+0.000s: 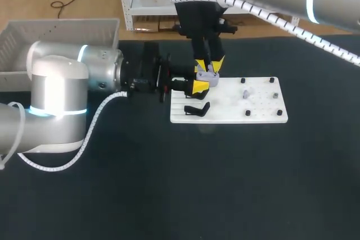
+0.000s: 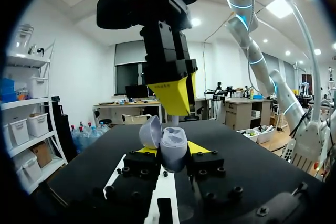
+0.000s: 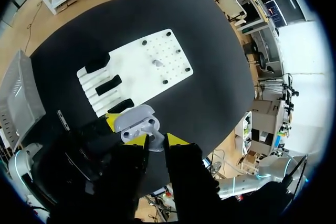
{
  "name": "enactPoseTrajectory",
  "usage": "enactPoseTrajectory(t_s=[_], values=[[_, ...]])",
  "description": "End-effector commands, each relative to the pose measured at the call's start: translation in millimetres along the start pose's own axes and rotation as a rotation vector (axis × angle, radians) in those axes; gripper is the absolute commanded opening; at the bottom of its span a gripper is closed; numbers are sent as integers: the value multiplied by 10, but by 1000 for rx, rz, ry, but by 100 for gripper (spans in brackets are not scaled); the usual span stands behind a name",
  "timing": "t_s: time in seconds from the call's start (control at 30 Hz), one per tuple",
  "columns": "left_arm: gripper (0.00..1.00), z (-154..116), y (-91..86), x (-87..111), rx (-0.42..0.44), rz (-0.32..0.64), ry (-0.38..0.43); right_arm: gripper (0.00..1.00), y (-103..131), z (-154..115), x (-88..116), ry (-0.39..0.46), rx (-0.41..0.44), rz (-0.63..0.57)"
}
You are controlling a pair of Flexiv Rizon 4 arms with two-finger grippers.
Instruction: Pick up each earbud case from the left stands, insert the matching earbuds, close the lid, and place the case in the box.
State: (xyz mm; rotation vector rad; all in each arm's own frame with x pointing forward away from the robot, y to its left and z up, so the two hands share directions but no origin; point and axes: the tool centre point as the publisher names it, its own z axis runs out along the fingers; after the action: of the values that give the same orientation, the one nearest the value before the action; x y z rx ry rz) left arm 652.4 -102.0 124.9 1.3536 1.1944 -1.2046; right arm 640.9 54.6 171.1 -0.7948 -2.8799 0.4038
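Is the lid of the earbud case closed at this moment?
No: the left wrist view shows the lid standing open, tilted back beside the body of the earbud case.

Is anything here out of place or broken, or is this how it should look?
Nothing looks spilled or broken. The lavender case is gripped, lid open, by the left arm's fingers over a corner of the white board. One small earbud lies alone on the board, which seems deliberate rather than a slip.
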Motion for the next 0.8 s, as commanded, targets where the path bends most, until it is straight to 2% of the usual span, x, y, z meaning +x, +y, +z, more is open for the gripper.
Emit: enactPoseTrajectory(t_s=[0.03, 0.8], values=[[0, 6, -10, -2, -5, 0, 0, 0, 33, 17, -37, 7, 8, 1], [0, 6, -10, -2, -5, 0, 0, 0, 51, 117, -127, 30, 33, 16]])
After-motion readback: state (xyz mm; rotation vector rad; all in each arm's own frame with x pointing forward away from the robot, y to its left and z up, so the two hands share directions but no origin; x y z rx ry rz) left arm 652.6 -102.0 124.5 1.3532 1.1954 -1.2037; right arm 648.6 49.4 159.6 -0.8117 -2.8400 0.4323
